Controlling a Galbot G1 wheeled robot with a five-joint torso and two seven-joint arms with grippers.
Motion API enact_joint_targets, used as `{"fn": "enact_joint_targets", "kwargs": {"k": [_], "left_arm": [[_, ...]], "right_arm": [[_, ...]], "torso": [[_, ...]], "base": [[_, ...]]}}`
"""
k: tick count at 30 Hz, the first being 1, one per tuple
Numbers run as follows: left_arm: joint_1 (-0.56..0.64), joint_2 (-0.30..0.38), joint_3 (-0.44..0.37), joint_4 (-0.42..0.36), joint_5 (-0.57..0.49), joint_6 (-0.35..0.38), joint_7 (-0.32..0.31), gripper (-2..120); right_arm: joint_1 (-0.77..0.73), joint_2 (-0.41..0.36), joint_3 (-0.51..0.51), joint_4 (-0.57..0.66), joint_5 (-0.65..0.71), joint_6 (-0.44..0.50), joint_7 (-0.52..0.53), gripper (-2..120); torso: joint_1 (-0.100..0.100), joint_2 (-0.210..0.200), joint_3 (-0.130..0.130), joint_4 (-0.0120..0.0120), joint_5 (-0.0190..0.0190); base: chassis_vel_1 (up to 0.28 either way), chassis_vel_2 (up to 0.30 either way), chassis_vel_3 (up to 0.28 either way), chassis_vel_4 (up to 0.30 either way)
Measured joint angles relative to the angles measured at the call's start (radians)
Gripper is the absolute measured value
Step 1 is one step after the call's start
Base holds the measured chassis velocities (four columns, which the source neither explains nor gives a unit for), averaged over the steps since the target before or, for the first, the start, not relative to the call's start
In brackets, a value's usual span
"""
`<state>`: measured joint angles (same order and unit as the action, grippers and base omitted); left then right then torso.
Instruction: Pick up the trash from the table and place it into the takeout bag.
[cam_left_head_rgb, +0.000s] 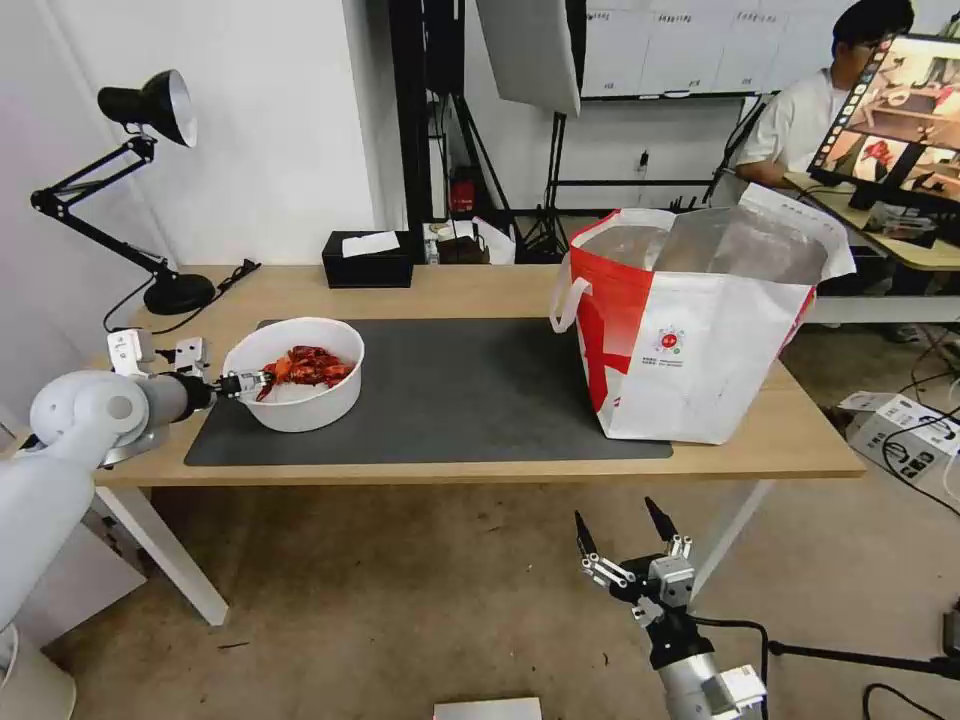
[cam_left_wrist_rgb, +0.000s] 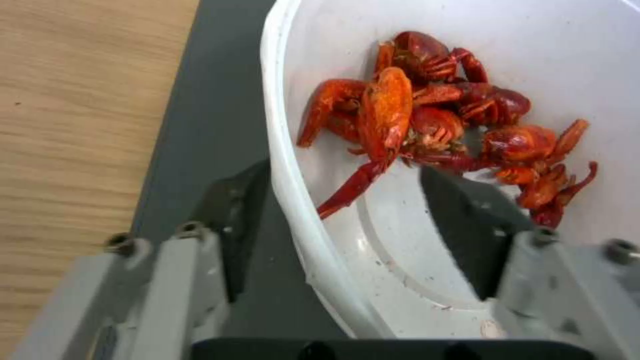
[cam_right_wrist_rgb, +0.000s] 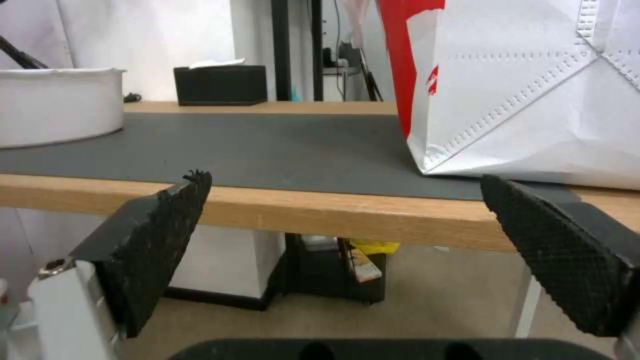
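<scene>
Left gripper (cam_left_head_rgb: 243, 383) straddles the white bowl's (cam_left_head_rgb: 300, 405) rim, fingers spread apart; right gripper (cam_left_head_rgb: 620, 530) waits wide in front of the table (cam_left_head_rgb: 480, 288).

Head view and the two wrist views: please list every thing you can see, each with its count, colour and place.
bowl: one, white, on the left end of the mat
crayfish shells: a pile, red, inside the bowl
takeout bag: one, white with red panels, open, on the right end of the table
mat: one, dark grey, on the table
table: one, light wood
tissue box: one, black, at the table's back edge
desk lamp: one, black, back left corner
left gripper: jaws either side of the bowl's rim, not closed
right gripper: jaws open, low before the table
</scene>
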<state>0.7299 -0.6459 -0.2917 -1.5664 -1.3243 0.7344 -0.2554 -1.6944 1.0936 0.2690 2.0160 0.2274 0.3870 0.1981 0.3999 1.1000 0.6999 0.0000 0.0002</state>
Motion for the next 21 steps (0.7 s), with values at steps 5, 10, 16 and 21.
{"fn": "enact_joint_targets", "kwargs": {"k": [5, 10, 16, 21], "left_arm": [[-0.002, -0.006, 0.003, 0.001, 0.002, -0.001, -0.008, 38], [0.004, -0.006, -0.001, -0.002, 0.002, -0.001, -0.016, 20], [0.004, -0.008, -0.003, -0.011, 0.002, 0.000, -0.017, 1], [0.000, -0.012, -0.006, -0.025, 0.000, 0.001, -0.019, 0]], "right_arm": [[0.000, 0.000, 0.000, 0.000, 0.000, 0.000, 0.000, 100], [0.000, 0.000, 0.000, 0.000, 0.000, 0.000, 0.000, 100], [0.000, 0.000, 0.000, 0.000, 0.000, 0.000, 0.000, 100], [0.000, 0.000, 0.000, 0.000, 0.000, 0.000, 0.000, 100]], "torso": [[0.000, 0.000, 0.000, 0.0000, -0.0001], [0.000, 0.000, 0.000, 0.0000, -0.0002], [0.000, 0.000, 0.000, -0.0001, -0.0005], [0.000, 0.000, 0.000, -0.0001, -0.0004]], "base": [[0.000, 0.000, 0.000, 0.000], [0.000, 0.000, 0.000, 0.000], [0.000, 0.000, 0.000, 0.000], [0.000, 0.000, 0.000, 0.000]]}}
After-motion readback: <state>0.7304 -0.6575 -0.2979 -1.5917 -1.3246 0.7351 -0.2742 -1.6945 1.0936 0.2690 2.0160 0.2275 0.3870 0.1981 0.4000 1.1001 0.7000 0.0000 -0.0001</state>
